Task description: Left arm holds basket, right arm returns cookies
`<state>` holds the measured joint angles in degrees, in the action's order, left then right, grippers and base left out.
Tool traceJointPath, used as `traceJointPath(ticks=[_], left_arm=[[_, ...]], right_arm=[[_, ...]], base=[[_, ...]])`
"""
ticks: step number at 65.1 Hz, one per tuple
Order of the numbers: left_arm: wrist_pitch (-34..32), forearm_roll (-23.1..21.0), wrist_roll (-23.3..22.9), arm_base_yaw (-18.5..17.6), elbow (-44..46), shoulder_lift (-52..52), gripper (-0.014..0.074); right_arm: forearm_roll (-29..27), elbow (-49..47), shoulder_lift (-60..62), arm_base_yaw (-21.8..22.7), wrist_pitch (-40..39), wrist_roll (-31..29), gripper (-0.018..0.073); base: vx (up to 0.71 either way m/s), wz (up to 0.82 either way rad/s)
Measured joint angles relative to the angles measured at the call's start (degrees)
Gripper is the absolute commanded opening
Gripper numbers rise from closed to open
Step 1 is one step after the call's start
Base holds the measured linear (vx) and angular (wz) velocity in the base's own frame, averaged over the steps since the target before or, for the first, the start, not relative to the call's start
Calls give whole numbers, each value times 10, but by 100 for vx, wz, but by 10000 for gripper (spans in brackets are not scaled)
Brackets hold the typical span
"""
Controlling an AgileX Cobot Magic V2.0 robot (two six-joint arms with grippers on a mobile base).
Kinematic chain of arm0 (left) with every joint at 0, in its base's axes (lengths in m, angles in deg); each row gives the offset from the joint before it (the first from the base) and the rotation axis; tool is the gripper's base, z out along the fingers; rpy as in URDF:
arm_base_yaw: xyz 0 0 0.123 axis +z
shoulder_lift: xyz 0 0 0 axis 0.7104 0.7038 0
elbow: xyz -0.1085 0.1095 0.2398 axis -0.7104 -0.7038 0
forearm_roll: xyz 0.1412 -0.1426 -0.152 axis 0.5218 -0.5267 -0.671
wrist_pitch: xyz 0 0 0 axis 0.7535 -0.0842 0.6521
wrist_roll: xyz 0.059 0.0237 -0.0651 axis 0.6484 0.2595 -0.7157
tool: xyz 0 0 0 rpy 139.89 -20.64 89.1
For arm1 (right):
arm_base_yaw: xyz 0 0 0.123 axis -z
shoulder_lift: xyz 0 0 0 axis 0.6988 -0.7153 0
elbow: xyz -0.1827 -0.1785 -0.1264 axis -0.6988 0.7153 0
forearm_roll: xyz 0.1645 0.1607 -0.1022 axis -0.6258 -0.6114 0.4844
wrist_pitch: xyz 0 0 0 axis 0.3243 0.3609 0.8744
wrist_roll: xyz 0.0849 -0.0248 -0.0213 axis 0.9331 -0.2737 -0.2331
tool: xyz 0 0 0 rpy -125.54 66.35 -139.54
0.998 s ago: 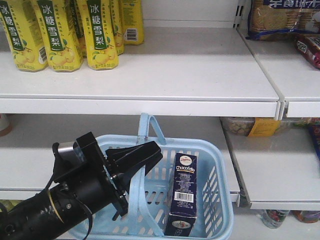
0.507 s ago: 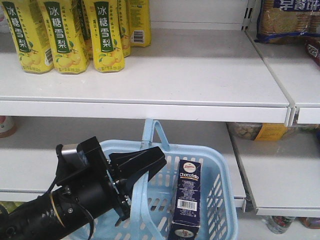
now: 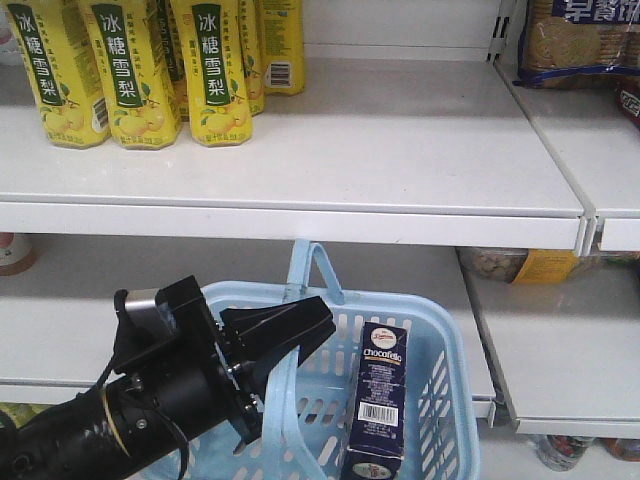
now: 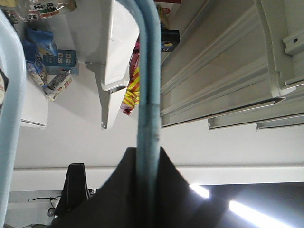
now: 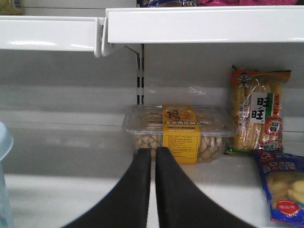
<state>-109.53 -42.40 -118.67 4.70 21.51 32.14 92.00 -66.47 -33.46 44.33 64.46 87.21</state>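
The left arm enters the front view from 7 o'clock. Its left tool is clamped on a handle of the basket. In the left wrist view the handle runs straight up from between the tool's black fingers, which press it from both sides. The handle's far end rises from the basket's 12 o'clock rim.

The box stands on end inside the basket, toward the 3 o'clock side. Its printed face and barcode turn to the camera, and nothing grips it.

The right tool shows only in its own wrist view. Its two fingers lie narrow, with a thin slit between them and nothing held. It points at a lower shelf. A clear tub with a yellow label sits there at 12 o'clock of the fingertips. A snack bag stands at 2 o'clock and a blue bag lies at 4 o'clock.

Above the basket, a white shelf carries yellow bottles at 11 o'clock. A cracker bag sits at 1 o'clock.
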Motion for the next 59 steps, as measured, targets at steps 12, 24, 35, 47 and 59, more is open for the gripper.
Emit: traceJointPath(ticks=[12,24,35,47,59], left_arm=[[5,3,-2,-1,-1,0,-3],[11,2,-2,-1,-2,0,-3],[12,0,-2,-1,-2,0,-3],[14,-2,-2,-1,-2,0,-3],[14,-3,-2,-1,-2,0,-3]], right_arm=[[0,0,0,0,0,0,-6],[0,0,0,0,0,0,-6],[0,0,0,0,0,0,-6],[0,0,0,0,0,0,-6],[0,0,0,0,0,0,-6]], base=[[2,3],[1,3],[0,0],[0,0],[0,0]])
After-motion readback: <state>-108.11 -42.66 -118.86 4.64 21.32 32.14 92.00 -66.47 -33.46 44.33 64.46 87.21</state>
